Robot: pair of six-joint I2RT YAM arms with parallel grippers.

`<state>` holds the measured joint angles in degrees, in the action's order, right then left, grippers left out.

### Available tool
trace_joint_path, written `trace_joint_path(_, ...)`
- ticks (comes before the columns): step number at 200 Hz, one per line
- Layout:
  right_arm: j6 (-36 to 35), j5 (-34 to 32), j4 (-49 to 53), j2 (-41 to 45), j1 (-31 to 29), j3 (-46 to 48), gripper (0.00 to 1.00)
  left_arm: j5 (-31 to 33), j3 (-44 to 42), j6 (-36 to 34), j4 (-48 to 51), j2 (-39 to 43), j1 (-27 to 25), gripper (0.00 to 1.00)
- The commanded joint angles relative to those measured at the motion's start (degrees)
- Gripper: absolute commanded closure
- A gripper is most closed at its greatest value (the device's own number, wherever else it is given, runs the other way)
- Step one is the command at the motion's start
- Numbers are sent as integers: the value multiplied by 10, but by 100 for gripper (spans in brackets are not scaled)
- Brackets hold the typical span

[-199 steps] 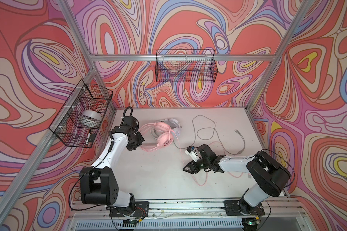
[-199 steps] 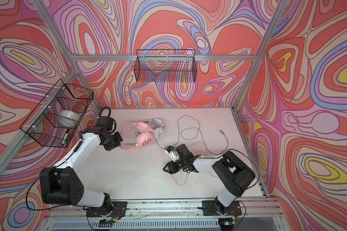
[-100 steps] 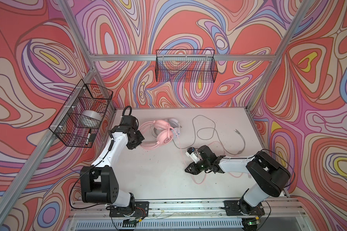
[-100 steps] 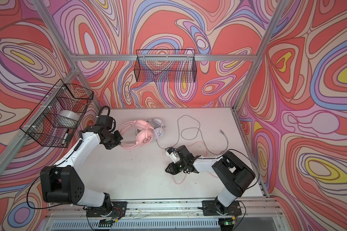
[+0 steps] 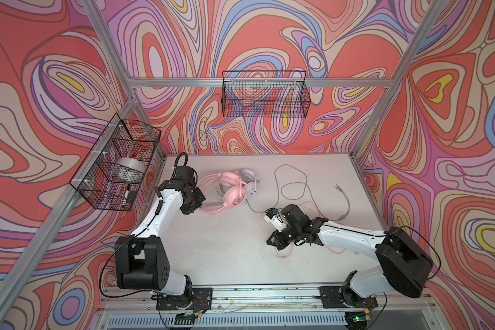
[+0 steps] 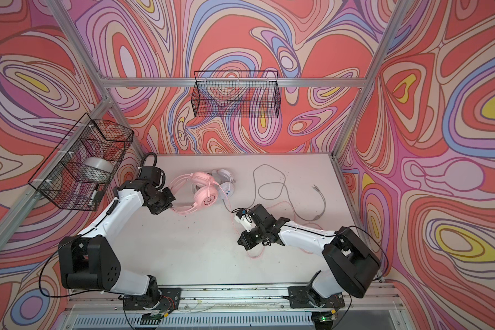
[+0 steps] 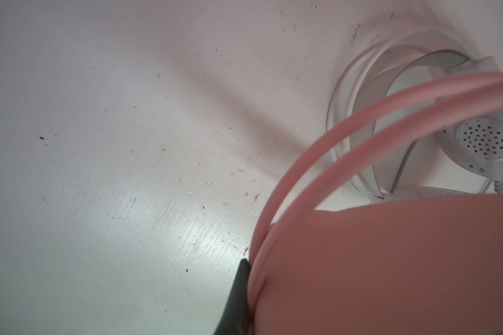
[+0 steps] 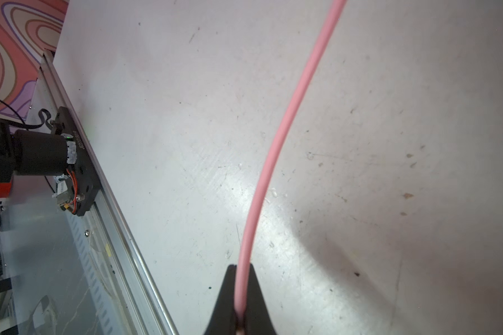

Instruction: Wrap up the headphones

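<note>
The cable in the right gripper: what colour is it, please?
Pink cable, clearest in the right wrist view.

The left arm (image 5: pixel 160 213) reaches away from its base, elbow bent, and the left gripper (image 5: pixel 198 205) is clamped tight. The right arm (image 5: pixel 350 236) stretches low toward the middle, with the right gripper (image 8: pixel 240 268) pinched closed.

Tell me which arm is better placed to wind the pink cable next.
Probably right: the right gripper is shut on the pink cable, while the left gripper grips the pink headphones, steadying them.
</note>
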<state>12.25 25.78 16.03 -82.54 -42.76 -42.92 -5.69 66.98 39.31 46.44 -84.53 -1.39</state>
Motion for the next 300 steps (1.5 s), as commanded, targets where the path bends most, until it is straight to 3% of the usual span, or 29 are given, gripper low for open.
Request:
trace_joint_path(1, -75, -18, 90, 26, -6, -34, 100, -4, -7, 13, -14, 12, 4, 100)
trace_joint_path(81, -238, 10, 302, -16, -14, -229, 100, 43, -27, 11, 6, 32, -12, 100)
trace_joint_path(125, -287, 32, 374, -63, -29, -321, 100, 66, -29, 8, 11, 31, -33, 100)
trace_joint_path(185, -294, 47, 384, -116, -33, -437, 100, 93, -25, -21, 26, 14, -63, 100)
trace_joint_path(251, -287, -2, 377, -134, -14, -505, 100, 100, -53, -83, 19, 33, -74, 100)
trace_joint_path(300, -282, -3, 398, -186, 11, -581, 100, 90, -57, -122, 8, 45, -91, 100)
